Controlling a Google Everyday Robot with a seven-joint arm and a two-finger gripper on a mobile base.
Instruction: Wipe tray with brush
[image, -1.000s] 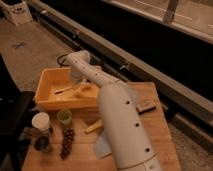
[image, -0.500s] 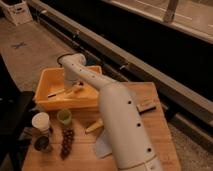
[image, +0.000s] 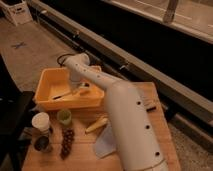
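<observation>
Gripper (image: 80, 86) is down inside the tray (image: 60, 103) by the pale head of the brush (image: 67, 94), which seems to lie on the tray floor; gripper is shut, maybe on the brush handle; press head flat, sweep slowly wall to wall
</observation>
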